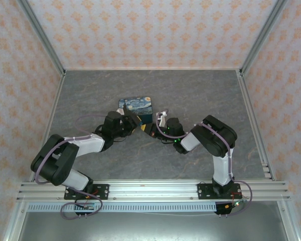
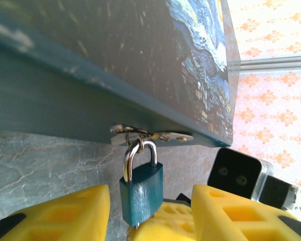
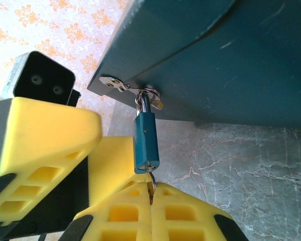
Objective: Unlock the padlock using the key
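The teal padlock (image 2: 141, 193) hangs by its silver shackle from the metal hasp (image 2: 150, 134) on the Starry-Night box (image 1: 136, 107). My left gripper (image 2: 150, 201) is open, one yellow finger (image 2: 70, 213) on each side of the lock body with a small gap on both sides. In the right wrist view the padlock (image 3: 146, 143) hangs straight down. The thin silvery key (image 3: 150, 182) sticks up into the keyhole in its underside. My right gripper (image 3: 151, 191) is shut on the key just below the lock. Both grippers meet at the box's front (image 1: 143, 125).
The box stands mid-table on the grey marbled surface (image 1: 190, 95). The left arm's yellow fingers (image 3: 45, 145) and its wrist camera (image 3: 40, 80) crowd the left of the right wrist view. The right arm's camera (image 2: 236, 173) sits close beside the left fingers. Patterned walls enclose the table.
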Robot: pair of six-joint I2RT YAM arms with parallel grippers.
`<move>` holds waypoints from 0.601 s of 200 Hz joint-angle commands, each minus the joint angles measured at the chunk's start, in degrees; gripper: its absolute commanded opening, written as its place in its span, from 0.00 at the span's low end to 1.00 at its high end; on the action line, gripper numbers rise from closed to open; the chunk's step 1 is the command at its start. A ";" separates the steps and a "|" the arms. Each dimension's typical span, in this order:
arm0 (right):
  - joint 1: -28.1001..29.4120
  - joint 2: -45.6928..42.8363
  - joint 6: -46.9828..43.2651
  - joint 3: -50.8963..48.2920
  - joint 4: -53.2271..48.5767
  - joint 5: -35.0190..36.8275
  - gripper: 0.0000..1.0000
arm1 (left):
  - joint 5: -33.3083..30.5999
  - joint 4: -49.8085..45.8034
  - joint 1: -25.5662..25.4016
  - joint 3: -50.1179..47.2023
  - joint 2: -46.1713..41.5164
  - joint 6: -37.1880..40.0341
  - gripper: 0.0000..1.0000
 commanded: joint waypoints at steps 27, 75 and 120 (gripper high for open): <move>0.47 -0.39 -0.11 1.58 2.43 -0.23 0.00 | 0.97 4.97 0.20 1.60 3.47 1.60 0.40; 0.45 -0.26 0.41 1.85 2.45 -0.49 0.00 | 0.97 5.14 0.26 1.93 4.60 1.86 0.26; 0.47 -1.46 -0.62 1.43 1.37 0.04 0.13 | 0.70 4.08 0.20 1.99 4.05 1.77 0.09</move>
